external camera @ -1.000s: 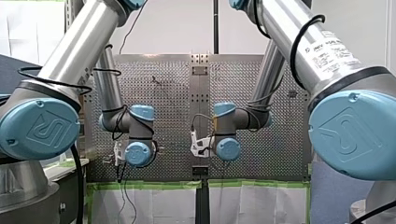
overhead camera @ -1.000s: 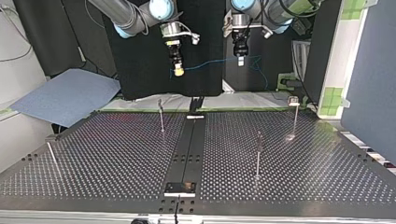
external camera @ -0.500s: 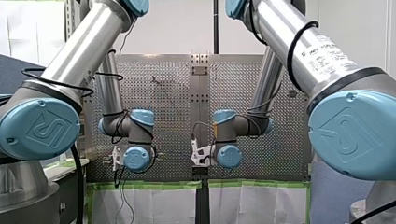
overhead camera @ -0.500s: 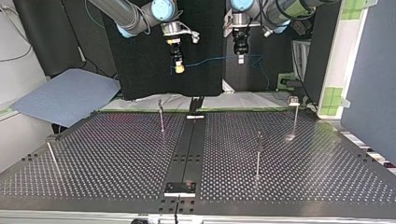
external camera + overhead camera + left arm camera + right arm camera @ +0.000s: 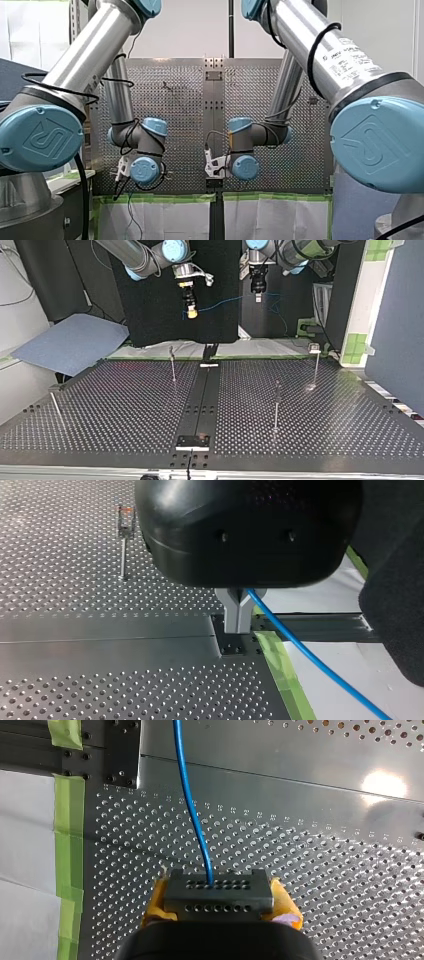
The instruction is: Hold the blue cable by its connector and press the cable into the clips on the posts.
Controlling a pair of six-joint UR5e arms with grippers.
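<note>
My right pincer [image 5: 218, 896] pinches the black connector [image 5: 218, 908] of the blue cable [image 5: 191, 805] between its yellow pads [image 5: 286, 904], one pad at each end of the block. The cable leaves the connector's perforated face and runs ahead of the pincer, above the tabletop [image 5: 325, 820]. In the top view it sags a little through the air on its way to my left pincer [image 5: 258, 298]. Both pincers hang high over the tabletop's edge on the arms' side, near the middle of that edge. My left pincer's metal fingers [image 5: 237, 615] are pressed together on the cable, which comes out from between them and trails away past the green tape [image 5: 280, 670] along that edge. Four thin posts [image 5: 276, 402] stand on the tabletop: two near the arms' edge, one towards the middle, and one leaning by the side edge at the top view's left. All four are well below the cable and apart from it.
</note>
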